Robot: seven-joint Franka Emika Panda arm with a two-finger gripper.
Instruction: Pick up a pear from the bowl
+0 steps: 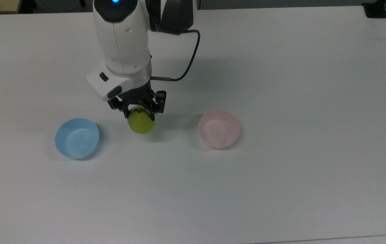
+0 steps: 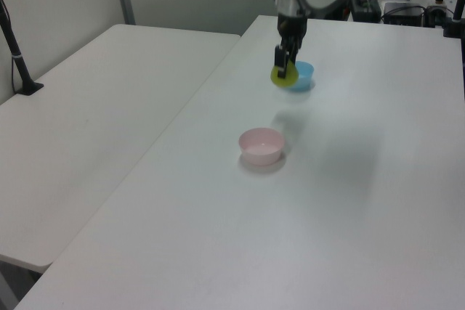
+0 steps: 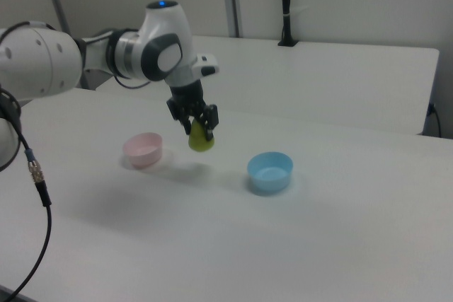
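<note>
From the top view, my claw (image 1: 139,114) hangs below my white arm (image 1: 123,40), its two black fingers clamped on the upper part of the pear (image 1: 141,123). The yellow-green pear is lifted off the white table (image 1: 281,189), hanging between two bowls. The pale pink bowl (image 1: 219,128), which holds nothing, sits well apart toward the top view's right, nearer the table's middle. The light blue bowl (image 1: 77,138) sits closer, toward the top view's left edge of the table. A black cable (image 1: 188,61) loops from my wrist.

From the left view, my claw (image 2: 282,63) grips the pear (image 2: 284,75) above the far part of the table (image 2: 327,237), the fruit overlapping the blue bowl (image 2: 302,74) as seen from here. The pink bowl (image 2: 261,145) rests nearer the camera, well in from the table's left edge in the left view. A second white table (image 2: 94,121) stands beside mine.

From the right view, my claw (image 3: 199,123) points down, closed around the pear (image 3: 201,138), which hangs in the air above the table (image 3: 297,245). The pink bowl (image 3: 144,149) lies to the right view's left of the pear, the blue bowl (image 3: 270,171) to its right; a faint shadow lies on the table below the fruit
</note>
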